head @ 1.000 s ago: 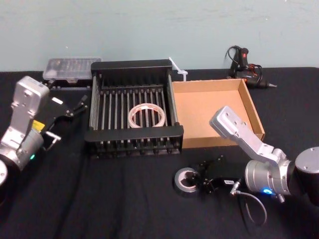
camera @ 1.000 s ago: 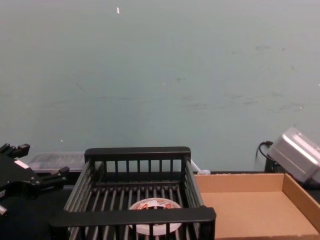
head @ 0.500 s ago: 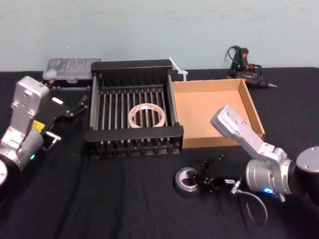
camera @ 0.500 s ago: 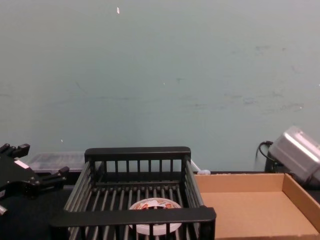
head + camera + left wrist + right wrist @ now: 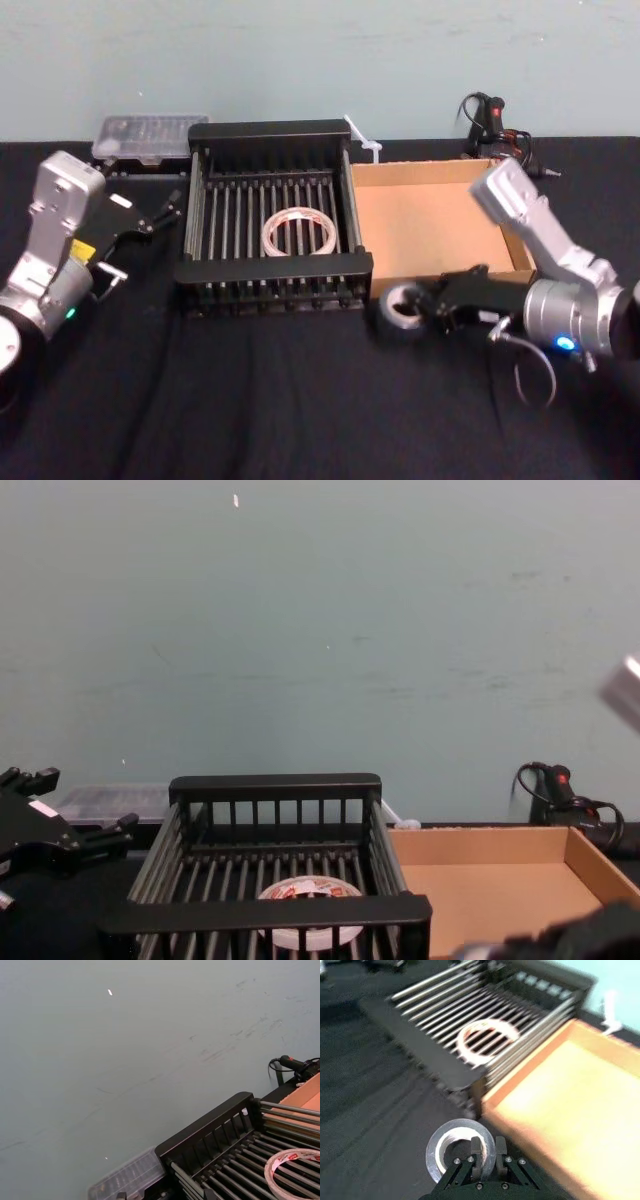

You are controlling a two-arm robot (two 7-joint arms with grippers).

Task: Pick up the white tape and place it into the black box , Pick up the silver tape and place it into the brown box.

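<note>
A plain pale blue-green wall [image 5: 320, 630] stands behind the table [image 5: 250, 400], scuffed with faint dark streaks and bearing a small white fleck high up; the table is covered in black cloth, creased in places; light falls evenly, seemingly from overhead, though no lamp or window can be made out.

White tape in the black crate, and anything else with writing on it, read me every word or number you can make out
White tape: red print on its inner label face, too small to read.
Left gripper: a small white patch and a yellow sticker on its body, nothing readable on either.
Silver tape, black box and brown box: no text visible.
</note>
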